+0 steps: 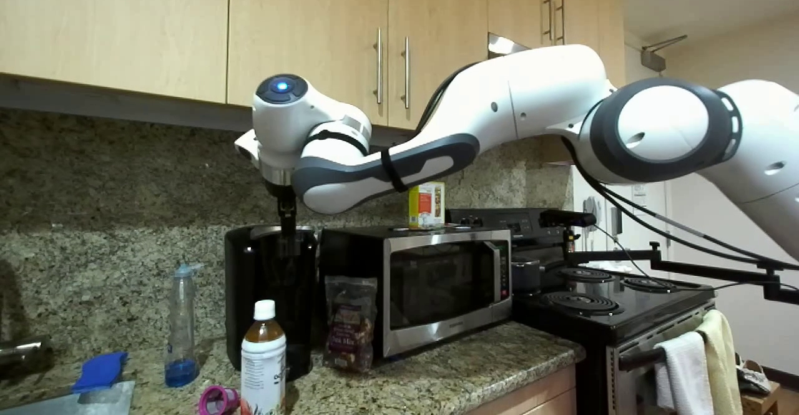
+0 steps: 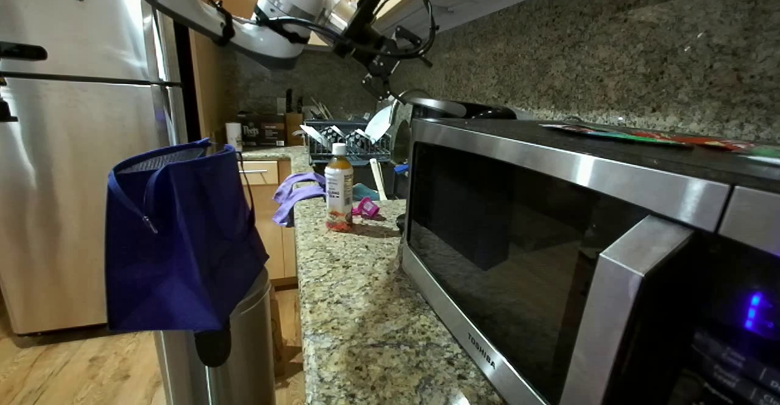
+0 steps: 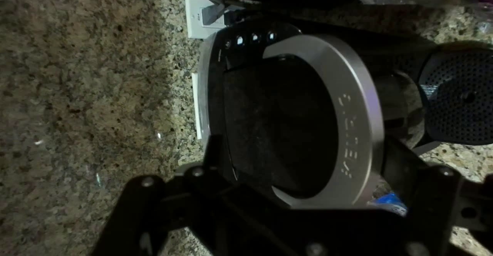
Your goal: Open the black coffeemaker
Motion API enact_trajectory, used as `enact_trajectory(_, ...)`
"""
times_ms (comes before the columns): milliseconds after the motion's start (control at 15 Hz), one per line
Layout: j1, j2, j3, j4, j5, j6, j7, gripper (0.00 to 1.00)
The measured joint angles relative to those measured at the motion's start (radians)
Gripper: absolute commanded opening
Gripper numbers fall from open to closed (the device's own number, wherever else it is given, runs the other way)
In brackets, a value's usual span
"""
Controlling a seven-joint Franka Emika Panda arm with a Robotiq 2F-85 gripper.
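The black coffeemaker (image 1: 259, 278) stands upright on the counter, left of the microwave in an exterior view. Its top shows behind the microwave in an exterior view (image 2: 490, 112). In the wrist view its lid (image 3: 277, 117) is seen from above and looks closed, with a silver curved handle band (image 3: 356, 109) around its front. My gripper (image 1: 288, 237) points down at the coffeemaker's top; it also shows in an exterior view (image 2: 385, 95). In the wrist view the gripper (image 3: 302, 150) is spread wide, one finger on each side of the lid and band. Whether the fingers touch is unclear.
The microwave (image 1: 446, 284) stands close beside the coffeemaker, with a snack bag (image 1: 351, 327) before it. A white-labelled bottle (image 1: 263, 365) and a pink cup (image 1: 218, 399) stand in front. A clear blue bottle (image 1: 181, 334) is at the left. Cabinets (image 1: 306, 34) hang above.
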Motion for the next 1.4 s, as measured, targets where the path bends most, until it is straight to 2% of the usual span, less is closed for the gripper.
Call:
enact_trajectory(533,0.009,0.043,-0.035,0.075,-0.038,0.005,0.0,1.0)
enact_trajectory(800,0.01,0.059,-0.051,0.149,-0.056,0.056,0.002,1.0)
enact_trajectory(1133,0.009,0.084,-0.065,0.244,-0.057,0.112,0.005,1.0)
enact_trajectory(1400,0.007,0.109,-0.063,0.269,-0.037,0.109,0.01,1.0)
